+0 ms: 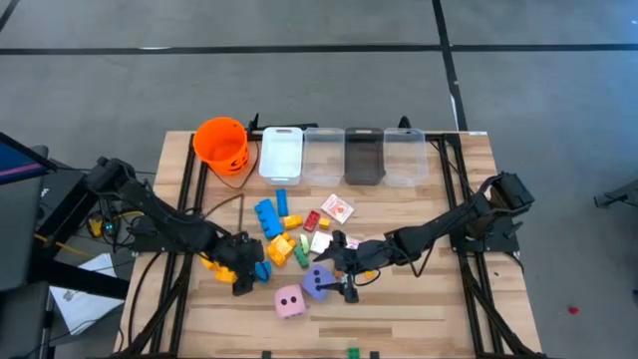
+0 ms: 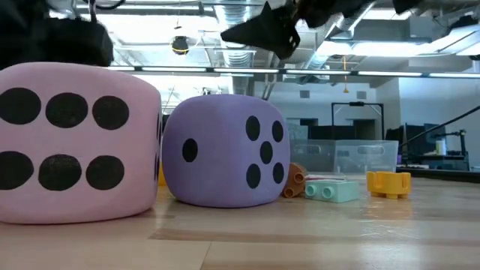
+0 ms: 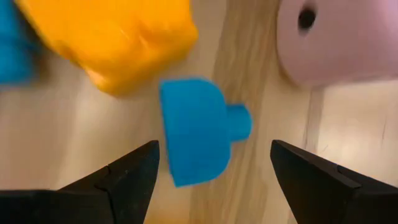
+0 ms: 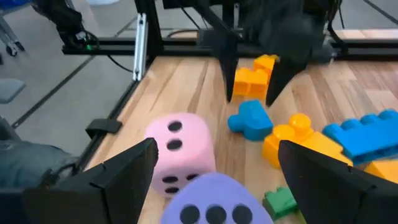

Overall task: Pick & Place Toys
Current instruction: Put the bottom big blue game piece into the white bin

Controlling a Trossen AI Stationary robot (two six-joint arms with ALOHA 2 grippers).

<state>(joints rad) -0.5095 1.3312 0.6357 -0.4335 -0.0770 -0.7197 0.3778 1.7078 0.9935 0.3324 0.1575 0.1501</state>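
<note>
Two released tools: left [image 3: 211, 165] over blue block [image 3: 199, 130], right [image 4: 214, 171] over purple die [image 4: 211, 202].

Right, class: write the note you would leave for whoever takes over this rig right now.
Left claw: open, low over the table, a small blue block between its fingers, not gripped.
Right claw: open, empty, poised just above the purple die.
Pink die sits beside the purple one near the front edge. The blue, yellow, orange, green and red blocks and a pink-and-white card lie loose mid-table.
Done: no toys show in the orange bucket or the clear bins.
Left: every toy remains to be picked and placed.
</note>
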